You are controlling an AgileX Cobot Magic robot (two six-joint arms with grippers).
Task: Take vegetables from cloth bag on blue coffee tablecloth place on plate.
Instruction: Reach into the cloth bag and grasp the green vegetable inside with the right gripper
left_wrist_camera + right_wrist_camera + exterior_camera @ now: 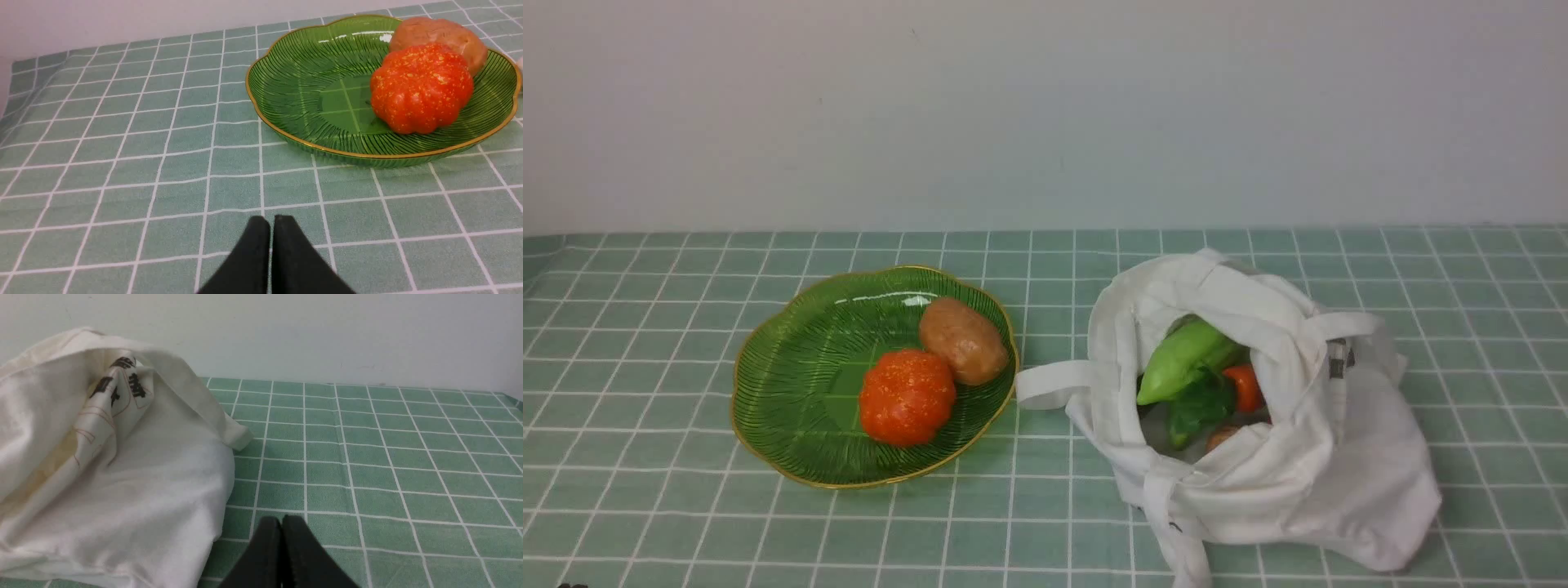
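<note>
The white cloth bag lies open on the teal checked tablecloth at right. In its mouth I see a pale green gourd, a dark green leafy piece and an orange-red piece. The green ribbed plate at left holds an orange pumpkin and a brown potato. My left gripper is shut and empty, low over the cloth on the near side of the plate. My right gripper is shut and empty beside the bag. Neither gripper shows in the front view.
A plain white wall rises behind the table. A loose bag strap lies between bag and plate. The cloth's left edge drops off in the left wrist view.
</note>
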